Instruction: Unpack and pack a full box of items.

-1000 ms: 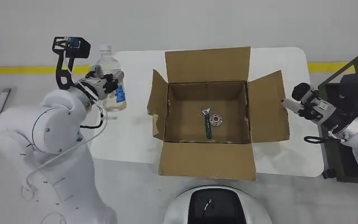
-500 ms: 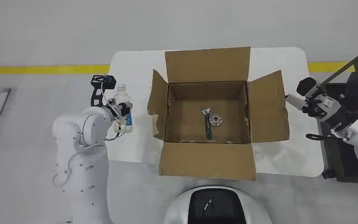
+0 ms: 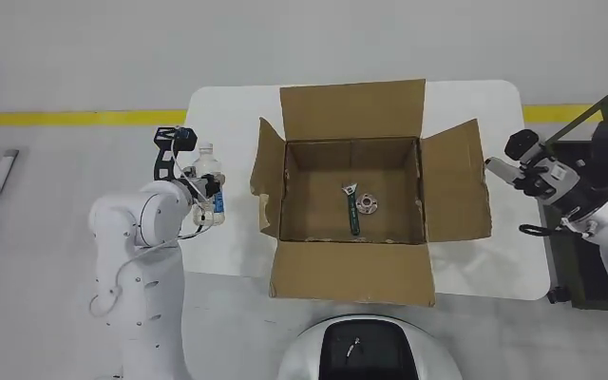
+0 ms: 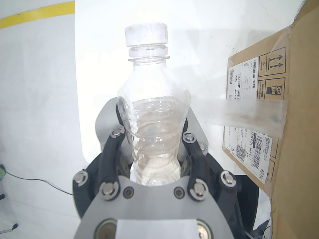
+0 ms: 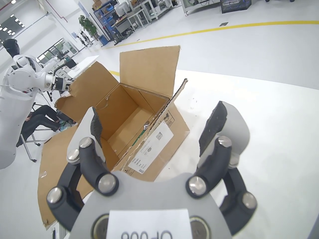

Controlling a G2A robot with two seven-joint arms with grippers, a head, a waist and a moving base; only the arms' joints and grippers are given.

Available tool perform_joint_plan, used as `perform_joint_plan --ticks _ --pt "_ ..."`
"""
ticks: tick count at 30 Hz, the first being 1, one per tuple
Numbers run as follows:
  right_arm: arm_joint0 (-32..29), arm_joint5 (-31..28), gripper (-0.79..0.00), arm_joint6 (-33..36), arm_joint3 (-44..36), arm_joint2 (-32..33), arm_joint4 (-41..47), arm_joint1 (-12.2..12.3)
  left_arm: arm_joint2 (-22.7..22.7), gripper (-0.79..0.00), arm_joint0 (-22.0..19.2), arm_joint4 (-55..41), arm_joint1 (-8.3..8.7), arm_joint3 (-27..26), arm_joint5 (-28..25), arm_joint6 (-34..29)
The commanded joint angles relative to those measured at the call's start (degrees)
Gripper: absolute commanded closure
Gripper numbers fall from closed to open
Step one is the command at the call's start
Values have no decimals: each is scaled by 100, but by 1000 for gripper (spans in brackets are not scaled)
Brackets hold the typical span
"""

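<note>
Gripping a clear bottle (image 4: 147,93) high on its body with the left end effector (image 4: 153,115), clenched and denting the thin wall. Held over the left part of the counter (image 3: 228,119), just left of the open box (image 3: 351,109) and its left flap (image 3: 269,180). Cannot tell how upright, nor whether touching down yet. Probably setting it out as part of unpacking. Lower straight, seat the base flat, then ease open slowly. Looks empty and light, so likely to tip: back away without brushing it, and add no squeeze.

Mind the counter's left edge, near on one side, and the splayed flap on the other. Place between the two, with open room toward the far left corner. Right end effector (image 5: 157,119) released, hanging past the right flap (image 3: 456,180) at the counter's right edge, well apart. Left to lift out: a wrench (image 3: 351,211) and a round metal part (image 3: 367,202) just beside it on the box floor. Reach in from above.
</note>
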Motion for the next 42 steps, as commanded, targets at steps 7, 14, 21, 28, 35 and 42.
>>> perform_joint_plan --ticks 7,14,21,28,35,42 --pt "-147 -245 -194 -494 7 268 -185 -13 184 0 314 491 82 241 -542 161" --pt "-246 -316 0 -559 -10 365 -253 -17 394 0 563 748 107 494 -560 380" --pt "-232 -389 0 -498 4 400 -266 -12 714 0 497 746 87 689 -497 484" --pt "-224 -432 0 -452 30 429 -245 -8 857 0 436 702 84 894 -480 521" --pt "-234 -538 0 -459 10 414 -242 -10 907 -757 368 628 95 1029 -502 461" --pt "-193 -548 -12 -445 18 379 -243 -10 885 -785 304 586 115 966 -490 443"
